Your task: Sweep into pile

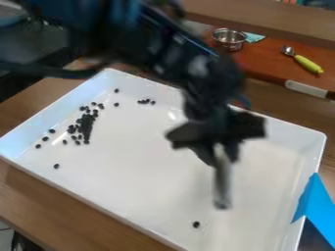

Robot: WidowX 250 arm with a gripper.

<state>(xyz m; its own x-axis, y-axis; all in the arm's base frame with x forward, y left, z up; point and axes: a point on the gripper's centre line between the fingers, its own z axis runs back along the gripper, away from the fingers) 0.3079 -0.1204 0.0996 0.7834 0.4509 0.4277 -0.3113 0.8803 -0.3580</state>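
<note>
You're holding a slim grayish tool (222, 184) upright in the gripper (221, 149), fingers closing on its top end; can't tell if its tip is touching the tray (150, 159). Most dark bean-like bits (85, 126) are clustering at the tray's upper-left in cam view, w/ strays around. You're prob. still needing the lone bit (196, 224) by the near wall, plus the small row (145, 101) near the far wall. For the lone one, you're wanting the tip down on its near-right side, then pushing slow & low twd the cluster; too fast & you're risking it rolling past. Keep the tip skimming, not digging.

Materials: tray's looking smooth, glossy white, rectangular w/ raised walls; bits are looking small, oval, matte, prob. rolling easily. Wood-grain table (85, 213) is supporting it; blue sheet (317, 206) is overlapping the R rim, so you're keeping clear.
</note>
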